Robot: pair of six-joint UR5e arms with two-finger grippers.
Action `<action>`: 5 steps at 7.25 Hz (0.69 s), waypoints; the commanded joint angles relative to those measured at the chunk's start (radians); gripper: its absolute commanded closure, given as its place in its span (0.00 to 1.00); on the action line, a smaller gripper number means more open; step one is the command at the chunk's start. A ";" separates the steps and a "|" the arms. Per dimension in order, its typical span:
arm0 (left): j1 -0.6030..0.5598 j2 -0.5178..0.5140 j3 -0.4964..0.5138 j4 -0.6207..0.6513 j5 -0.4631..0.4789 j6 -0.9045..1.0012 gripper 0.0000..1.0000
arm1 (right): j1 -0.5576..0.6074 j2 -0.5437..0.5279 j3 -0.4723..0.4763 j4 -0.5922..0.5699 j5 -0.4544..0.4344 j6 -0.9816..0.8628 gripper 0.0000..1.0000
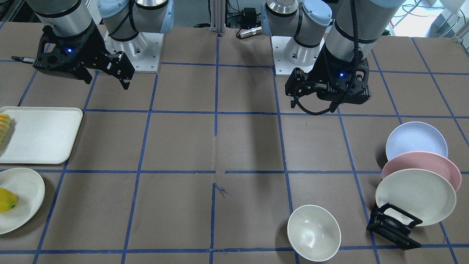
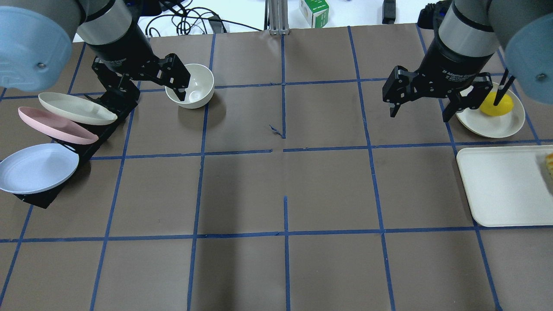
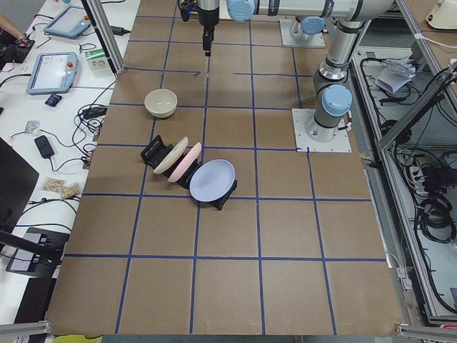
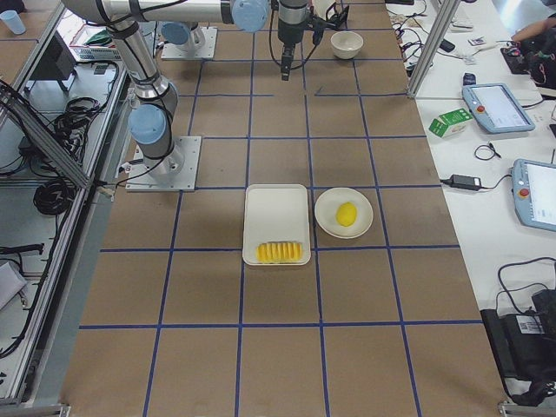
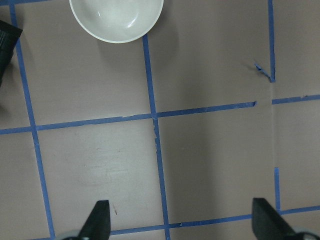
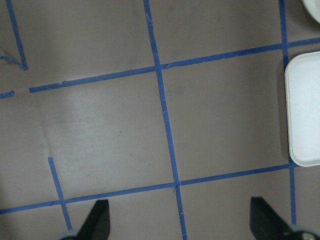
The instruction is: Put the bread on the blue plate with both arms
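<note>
Front-facing view: the blue plate (image 1: pixel 416 141) leans in a black rack (image 1: pixel 394 225) at the end nearest the robot, overlapped by a pink plate (image 1: pixel 425 167) and a cream plate (image 1: pixel 414 196). Drawing it out could, I judge, drag or tip those two. The bread (image 1: pixel 4 126) lies on a white tray (image 1: pixel 44 135) at the opposite side of the counter (image 1: pixel 249 146), well apart from the plate.

Overhead: the left gripper (image 2: pixel 144 88) and right gripper (image 2: pixel 419 110) hang above the counter, jaws spread wide, holding nothing. The white bowl (image 2: pixel 192 86) is empty, and a small dish (image 2: pixel 492 125) holds a yellow fruit (image 2: pixel 497 103).

Left side view: nothing lies on the blue plate.

Right side view: the bread sits crosswise at one end of the tray (a segmented loaf pinched at one end may sag or split, hence two arms). The dish is just beside the tray.

Wrist views: each shows fingertips wide apart with only counter between them
</note>
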 commanded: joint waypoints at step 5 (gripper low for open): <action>0.176 0.037 -0.017 -0.075 0.083 0.043 0.00 | 0.000 0.000 0.002 0.003 -0.001 0.000 0.00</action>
